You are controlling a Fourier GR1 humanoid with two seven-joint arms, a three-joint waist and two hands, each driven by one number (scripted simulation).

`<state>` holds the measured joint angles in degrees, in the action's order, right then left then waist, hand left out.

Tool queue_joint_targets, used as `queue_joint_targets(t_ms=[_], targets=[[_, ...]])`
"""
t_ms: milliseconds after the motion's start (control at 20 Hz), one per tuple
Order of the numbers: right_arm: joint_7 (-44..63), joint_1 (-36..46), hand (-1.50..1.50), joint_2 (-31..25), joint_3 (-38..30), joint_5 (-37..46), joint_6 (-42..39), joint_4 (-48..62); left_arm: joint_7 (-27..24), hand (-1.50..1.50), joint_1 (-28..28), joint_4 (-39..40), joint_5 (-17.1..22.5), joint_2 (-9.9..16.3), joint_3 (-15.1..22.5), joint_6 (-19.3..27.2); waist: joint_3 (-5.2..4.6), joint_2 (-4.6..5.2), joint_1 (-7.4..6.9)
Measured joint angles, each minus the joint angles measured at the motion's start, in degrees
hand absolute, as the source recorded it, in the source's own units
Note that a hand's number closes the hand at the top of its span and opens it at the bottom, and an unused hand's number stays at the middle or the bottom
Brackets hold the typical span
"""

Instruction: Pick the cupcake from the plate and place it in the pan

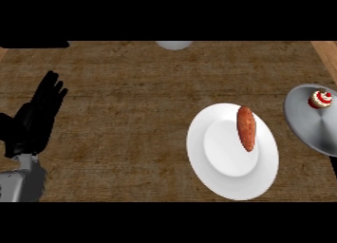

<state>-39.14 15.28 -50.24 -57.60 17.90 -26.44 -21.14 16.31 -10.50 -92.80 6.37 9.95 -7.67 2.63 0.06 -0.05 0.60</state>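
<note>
Head view | cupcake [321,99] in pan [318,130], far right | left robot hand [38,116] spread, far left

A kitchen: a wooden counter [129,118] bears a white plate [230,182] with food and a grey pan [314,133].

Dim, even light over brown counter [143,123]. White plate [227,175] brightest, faint shading in its well. Grey pan [314,135] shows soft radial sheen (no hard glare). Plate stretched tall.
</note>
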Motion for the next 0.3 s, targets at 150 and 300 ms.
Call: queue_joint_targets(t_ms=[150,300], targets=[[-0.65,-2.63,-1.5,-0.13,0.28,-1.87,-0.32,-0.48,-1.51,0.0,0.55,0.97,-0.59,-0.65,0.57,-0.19,-0.01,0.03,-0.18],[-1.23,-5.64,-1.5,-0.94,0.58,-3.58,-0.62,-0.97,-1.66,0.0,1.51,0.29,-0.89,-0.74,0.73,-0.26,0.0,0.02,-0.32]])
